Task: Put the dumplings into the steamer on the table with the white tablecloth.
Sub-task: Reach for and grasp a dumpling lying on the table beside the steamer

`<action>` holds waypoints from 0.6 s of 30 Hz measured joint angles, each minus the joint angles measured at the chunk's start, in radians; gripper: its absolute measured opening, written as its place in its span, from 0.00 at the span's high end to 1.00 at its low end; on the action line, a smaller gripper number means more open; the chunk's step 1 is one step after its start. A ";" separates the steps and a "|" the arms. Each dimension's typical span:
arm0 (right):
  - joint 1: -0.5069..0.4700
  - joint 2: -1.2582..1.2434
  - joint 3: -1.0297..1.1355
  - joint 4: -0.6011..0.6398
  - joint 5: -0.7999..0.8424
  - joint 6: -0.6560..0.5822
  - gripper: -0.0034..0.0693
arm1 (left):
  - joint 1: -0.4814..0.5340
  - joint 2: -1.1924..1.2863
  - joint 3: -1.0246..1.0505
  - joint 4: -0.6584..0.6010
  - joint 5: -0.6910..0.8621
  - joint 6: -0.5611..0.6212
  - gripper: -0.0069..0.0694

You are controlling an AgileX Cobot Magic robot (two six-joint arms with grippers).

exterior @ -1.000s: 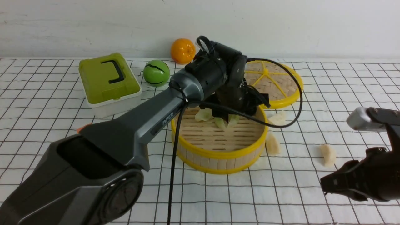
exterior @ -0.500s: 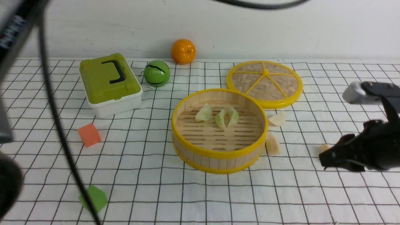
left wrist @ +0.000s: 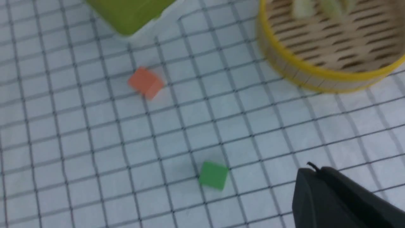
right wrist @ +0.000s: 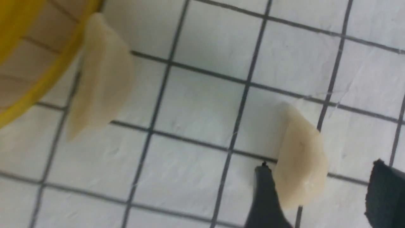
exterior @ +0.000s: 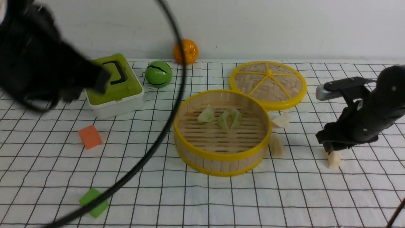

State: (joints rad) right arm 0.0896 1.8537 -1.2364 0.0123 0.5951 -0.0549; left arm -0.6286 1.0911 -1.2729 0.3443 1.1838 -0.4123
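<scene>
**Front view:** the steamer sits approx. mid-table on the white tablecloth. Its lid lies flat behind it, twd the far edge. 3 green dumplings lie inside on the slats, nearer the back wall.

3 cream ones are outside, all on the steamer's right-edge side:
- far cream dumpling lies btwn steamer and lid.
- wall-side cream dumpling lies just beside the steamer wall.
- outer cream dumpling lies well apart, twd the right edge.

The right gripper is down right over that last one. The left gripper is a blur high over the left side by the green box. It's clenched, w/ nothing seen in it.

**Left wrist view:** blurred. It shows the steamer w/ pale green shapes inside, plus the orange cube and green cube on the cloth. One dark finger mass shows, carrying nothing.

**Right wrist view:** jaws are spread, straddling the outer cream dumpling. One fingertip is touching or just beside it; the other is apart. The dumpling lies on the cloth, not gripped. The wall-side one sits against the steamer's yellow rim.

**Progress:** half done, prob. 3 of 6 in. The 4th pick is lined up but needs closing, lifting and carrying over. 2 more remain after that.
</scene>
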 joint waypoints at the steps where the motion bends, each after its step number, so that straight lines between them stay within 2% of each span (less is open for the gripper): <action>1: 0.000 0.013 -0.005 -0.012 -0.002 0.010 0.38 | 0.000 -0.013 0.017 0.008 -0.004 -0.015 0.93; 5: 0.000 0.111 -0.043 -0.031 -0.015 0.082 0.42 | 0.000 -0.262 0.324 0.055 -0.040 -0.139 0.93; 7: 0.000 0.123 -0.054 -0.023 -0.008 0.101 0.51 | 0.000 -0.342 0.410 0.062 -0.035 -0.160 0.93; 8: 0.000 0.123 -0.053 -0.023 -0.007 0.101 0.51 | 0.000 -0.348 0.423 0.062 -0.032 -0.162 0.93; 10: 0.000 0.121 -0.062 -0.020 0.010 0.111 0.63 | 0.000 -0.393 0.477 0.065 -0.017 -0.169 0.93; 13: 0.000 0.109 -0.069 -0.020 0.060 0.118 0.64 | 0.000 -0.413 0.501 0.090 -0.003 -0.171 0.93; 18: 0.003 0.030 -0.092 -0.003 0.135 0.118 0.64 | 0.000 -0.418 0.517 0.205 0.025 -0.192 0.93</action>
State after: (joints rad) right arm 0.0925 1.8834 -1.3288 0.0092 0.7297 0.0634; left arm -0.6286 0.6732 -0.7561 0.5493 1.2088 -0.6044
